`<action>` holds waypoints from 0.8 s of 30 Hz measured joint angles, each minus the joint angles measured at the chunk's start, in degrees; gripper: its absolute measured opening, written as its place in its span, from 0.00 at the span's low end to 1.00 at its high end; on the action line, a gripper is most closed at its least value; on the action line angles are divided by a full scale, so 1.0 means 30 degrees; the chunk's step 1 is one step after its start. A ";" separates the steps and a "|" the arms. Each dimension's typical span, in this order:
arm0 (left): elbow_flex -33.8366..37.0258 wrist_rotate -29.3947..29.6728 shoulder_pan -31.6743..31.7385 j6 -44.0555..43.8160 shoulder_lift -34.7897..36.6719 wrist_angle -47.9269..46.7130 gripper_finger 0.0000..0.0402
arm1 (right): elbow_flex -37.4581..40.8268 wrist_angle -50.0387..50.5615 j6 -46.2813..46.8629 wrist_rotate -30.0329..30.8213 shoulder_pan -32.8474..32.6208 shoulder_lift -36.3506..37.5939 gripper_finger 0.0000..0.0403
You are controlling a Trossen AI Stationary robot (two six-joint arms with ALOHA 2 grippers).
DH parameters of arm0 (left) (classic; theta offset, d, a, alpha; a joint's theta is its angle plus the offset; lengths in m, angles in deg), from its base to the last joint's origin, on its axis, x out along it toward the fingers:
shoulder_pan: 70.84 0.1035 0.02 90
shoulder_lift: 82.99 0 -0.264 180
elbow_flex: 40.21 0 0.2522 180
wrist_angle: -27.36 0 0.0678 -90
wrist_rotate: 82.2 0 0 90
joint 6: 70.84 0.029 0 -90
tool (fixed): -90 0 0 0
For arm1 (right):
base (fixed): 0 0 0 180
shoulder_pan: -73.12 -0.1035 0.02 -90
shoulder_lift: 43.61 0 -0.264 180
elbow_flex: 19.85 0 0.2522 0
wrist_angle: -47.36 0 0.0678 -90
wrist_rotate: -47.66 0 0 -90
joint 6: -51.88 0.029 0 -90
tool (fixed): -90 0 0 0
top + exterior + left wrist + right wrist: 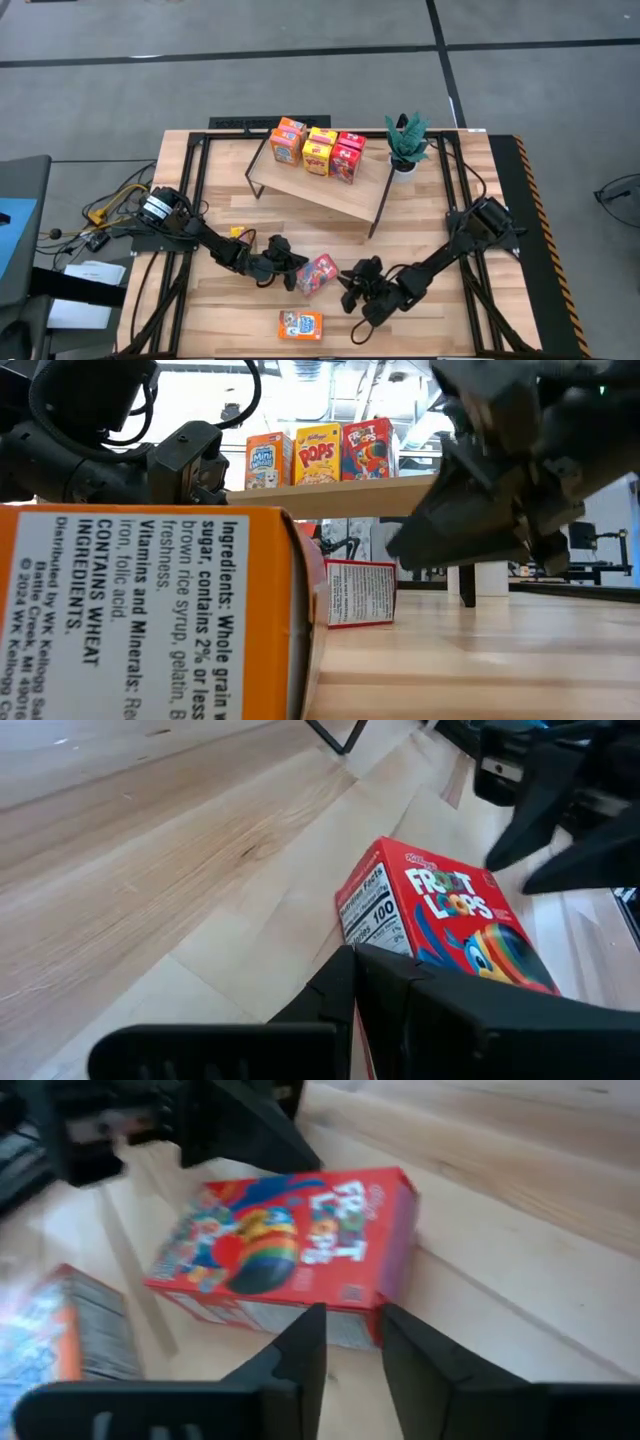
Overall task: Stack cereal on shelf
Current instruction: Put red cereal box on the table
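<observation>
Red cereal box (317, 273) lying flat between both grippers.
Left gripper (288, 270) clenched, touching it; right gripper (349, 285) slightly parted, empty, just beside its end.

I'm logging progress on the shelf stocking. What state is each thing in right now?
Shelf: standing on the table, boxes on its back edge.
Shelved cereal boxes: upright in a row.
Red Froot Loops box: lying flat on the table between both grippers.
Orange box: lying flat near the front edge.
Left gripper: shut, beside the red box.
Right gripper: slightly open, beside the red box.
Plant: upright.
</observation>
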 joint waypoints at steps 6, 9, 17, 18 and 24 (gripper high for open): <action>-0.0076 0.0077 0.0006 -0.0177 -0.0007 0.0369 0.00 | -0.1048 -0.0028 -0.3836 0.0114 0.0140 0.0614 0.37; -0.0433 0.0072 0.0013 0.0221 -0.0027 0.0496 0.00 | -0.1716 -0.0097 -0.5228 0.0149 0.0400 0.0252 0.34; -0.0831 -0.0134 -0.0001 0.0163 -0.0051 0.0145 0.00 | -0.1727 -0.0146 -0.4371 0.0207 0.0586 -0.0770 0.07; -0.0831 -0.0134 -0.0006 0.0135 -0.0051 0.0119 0.00 | -0.1727 -0.0162 -0.4371 0.0168 0.0556 -0.0770 0.04; -0.0841 -0.0134 -0.0001 0.0047 -0.0044 0.0092 0.00 | -0.1727 0.0930 -0.3791 0.0167 0.0134 -0.0765 0.07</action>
